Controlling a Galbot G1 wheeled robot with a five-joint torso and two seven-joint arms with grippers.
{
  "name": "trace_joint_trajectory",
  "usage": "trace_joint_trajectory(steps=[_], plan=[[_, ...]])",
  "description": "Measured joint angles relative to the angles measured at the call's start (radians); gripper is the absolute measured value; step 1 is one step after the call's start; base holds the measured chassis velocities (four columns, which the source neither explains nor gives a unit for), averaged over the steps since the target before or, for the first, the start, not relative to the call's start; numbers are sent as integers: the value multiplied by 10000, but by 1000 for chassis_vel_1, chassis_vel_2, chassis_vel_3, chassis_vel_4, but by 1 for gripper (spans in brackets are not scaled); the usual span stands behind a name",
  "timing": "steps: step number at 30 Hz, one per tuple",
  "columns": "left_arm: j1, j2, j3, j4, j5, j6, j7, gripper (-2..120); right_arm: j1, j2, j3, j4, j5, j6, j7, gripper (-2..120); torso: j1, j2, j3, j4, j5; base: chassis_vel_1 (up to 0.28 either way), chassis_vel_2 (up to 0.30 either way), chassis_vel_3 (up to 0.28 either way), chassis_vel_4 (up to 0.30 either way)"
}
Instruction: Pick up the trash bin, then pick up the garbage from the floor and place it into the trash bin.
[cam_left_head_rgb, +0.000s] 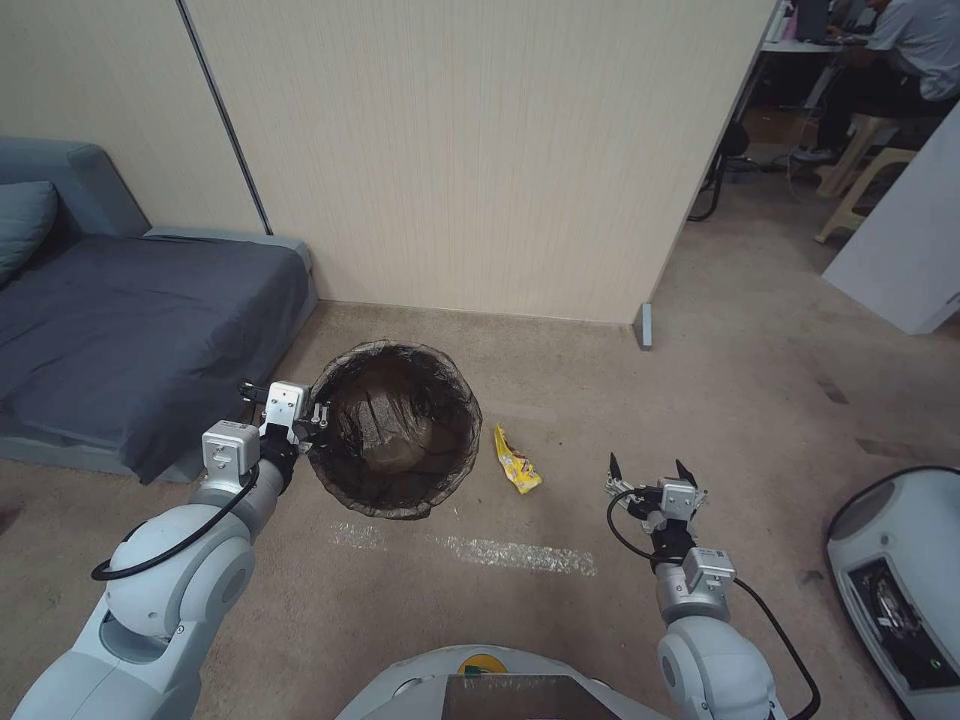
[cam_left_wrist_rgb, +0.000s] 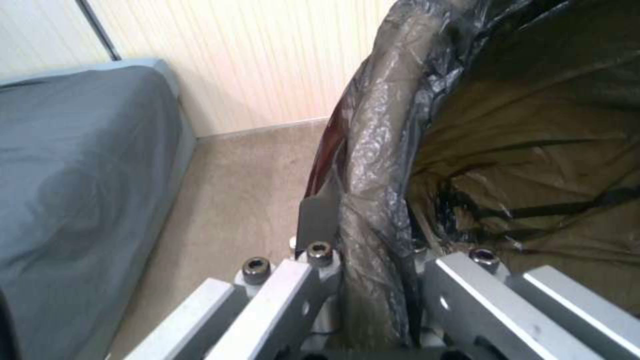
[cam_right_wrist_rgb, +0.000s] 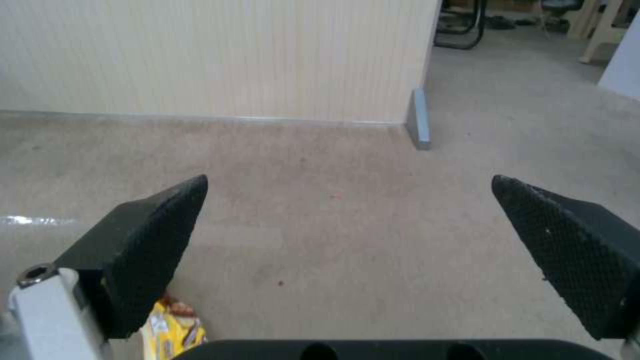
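Note:
The trash bin (cam_left_head_rgb: 395, 428), lined with a dark bag folded over its rim, hangs in front of me left of centre. My left gripper (cam_left_head_rgb: 318, 413) is shut on the bin's left rim (cam_left_wrist_rgb: 373, 165), one finger outside and one inside. A yellow wrapper (cam_left_head_rgb: 517, 461), the garbage, lies on the tan carpet floor (cam_left_head_rgb: 620, 400) just right of the bin. My right gripper (cam_left_head_rgb: 648, 470) hovers open to the right of the wrapper, nothing between its fingers. In the right wrist view the wrapper (cam_right_wrist_rgb: 172, 330) peeks out beside one black finger (cam_right_wrist_rgb: 143, 250).
A grey sofa bed (cam_left_head_rgb: 130, 330) stands at the left against the beige wall (cam_left_head_rgb: 480, 150). A pale tape strip (cam_left_head_rgb: 510, 553) runs across the carpet near me. Another white machine (cam_left_head_rgb: 900, 590) sits at the right edge. Open carpet stretches to the right.

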Motion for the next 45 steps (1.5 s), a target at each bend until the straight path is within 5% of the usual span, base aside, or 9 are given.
trace_joint_trajectory(steps=[26,33,36,40,45], plan=[[22,-57,6,112,19,0,-18,0,-40,-76,-43,82,-577,185,239,100,1,0,1,-2,0,-105,108,110,-110],[-45,-88,79,277,47,0,-23,0,530,-650,-248,742,184,-2310,948,100,0,0,-1,-1,0,0,0,0,0],[-163,-49,178,410,44,0,-20,0,1481,-1243,-359,1052,1814,-4825,1013,100,0,0,0,0,1,0,0,0,0],[-345,7,337,531,22,0,0,0,2341,-1881,-521,905,3627,-6608,1152,100,0,0,0,2,1,0,0,0,0],[-238,39,346,580,15,0,61,0,3236,-3055,-1255,-71,4575,-7199,1178,100,0,0,1,0,2,0,0,0,0]])
